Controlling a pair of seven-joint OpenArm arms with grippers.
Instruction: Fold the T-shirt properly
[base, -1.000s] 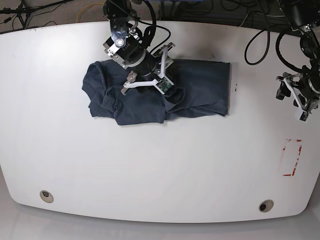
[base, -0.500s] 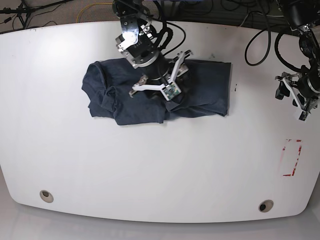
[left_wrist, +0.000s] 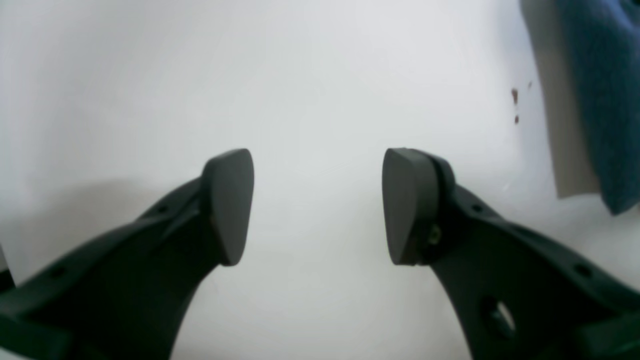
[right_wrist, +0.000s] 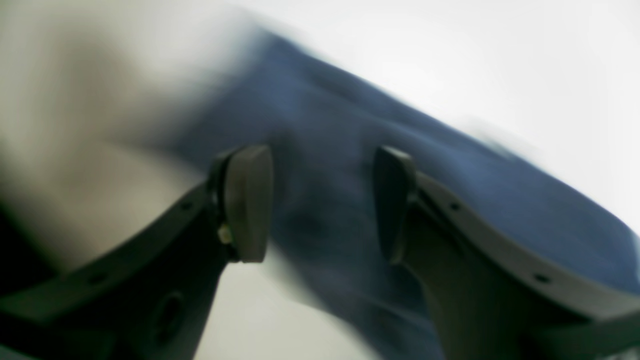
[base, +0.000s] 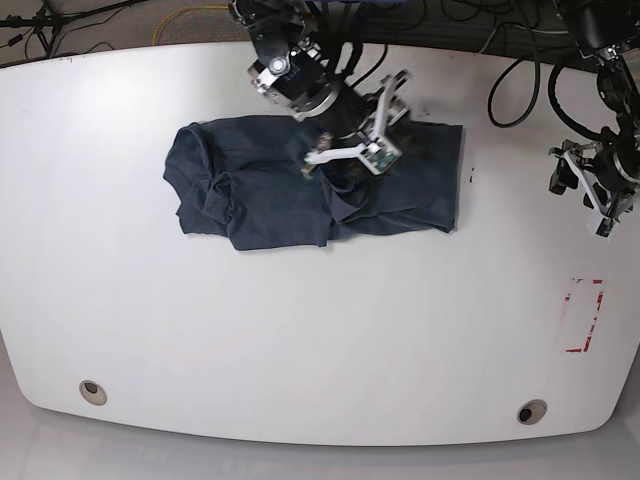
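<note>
While the T-shirt (base: 310, 185) lies rumpled at the table's (base: 300, 340) far middle, the right gripper (base: 352, 142) has swept rightward across it, fingers apart, gripping nothing; left gripper (left_wrist: 318, 205) idles open over bare table, so folding's unfinished.

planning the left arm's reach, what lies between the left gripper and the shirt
Bare white table with a few small dark specks, per the base view, between left gripper and T-shirt.

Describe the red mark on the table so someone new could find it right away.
Start at the white table in the base view and go to its right side, below the left gripper. The red rectangle outline there is the only coloured marking on the surface.
</note>
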